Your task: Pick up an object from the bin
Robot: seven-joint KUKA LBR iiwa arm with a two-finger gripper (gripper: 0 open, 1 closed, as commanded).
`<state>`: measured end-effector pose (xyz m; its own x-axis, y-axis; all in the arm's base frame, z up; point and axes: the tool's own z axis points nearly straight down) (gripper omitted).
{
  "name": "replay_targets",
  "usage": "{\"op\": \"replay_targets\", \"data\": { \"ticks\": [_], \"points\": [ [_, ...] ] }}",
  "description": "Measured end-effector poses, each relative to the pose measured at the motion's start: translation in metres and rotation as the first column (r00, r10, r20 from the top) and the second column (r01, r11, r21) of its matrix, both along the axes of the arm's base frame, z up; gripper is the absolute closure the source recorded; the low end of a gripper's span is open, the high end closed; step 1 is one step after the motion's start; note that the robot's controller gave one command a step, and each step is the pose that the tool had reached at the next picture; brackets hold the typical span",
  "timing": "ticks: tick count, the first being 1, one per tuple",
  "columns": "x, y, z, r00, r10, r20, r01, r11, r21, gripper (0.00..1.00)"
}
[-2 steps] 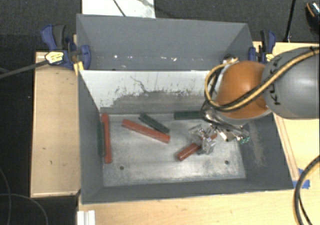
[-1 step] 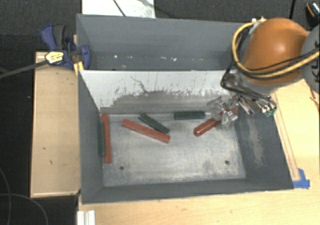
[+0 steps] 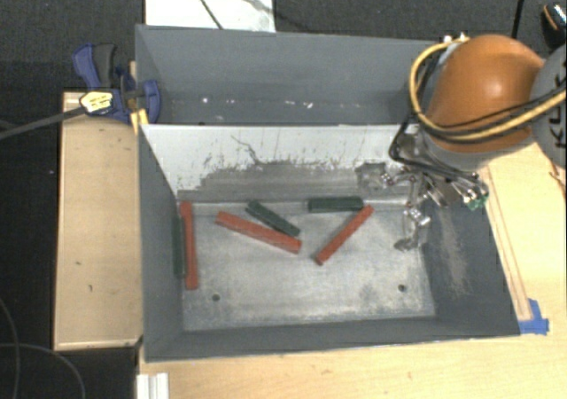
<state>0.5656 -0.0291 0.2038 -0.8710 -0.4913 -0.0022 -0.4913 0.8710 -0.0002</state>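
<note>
My gripper [image 3: 410, 230] hangs over the bin's right side, its metal fingers pointing down with nothing seen between them. The nearest thing is a red bar [image 3: 343, 235] lying slantwise just to its left. A dark green bar [image 3: 335, 205] lies flat behind that, near the back wall. Farther left, a long red bar [image 3: 259, 233] lies slantwise with a second dark green bar [image 3: 273, 219] lying just behind it.
Along the left wall of the bin lie a red bar [image 3: 189, 246] and a dark green bar [image 3: 179, 242] side by side. The arm with its orange dome and cables comes in from the upper right.
</note>
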Motion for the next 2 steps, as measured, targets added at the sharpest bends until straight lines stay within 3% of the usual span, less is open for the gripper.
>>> {"op": "replay_targets", "data": {
  "ticks": [1,2],
  "points": [
    [0.018,0.012,-0.117,0.947,0.320,-0.005,-0.320,0.947,0.001,0.00],
    [0.027,0.031,-0.133,0.912,0.410,0.001,-0.410,0.912,-0.001,0.00]
  ]
}}
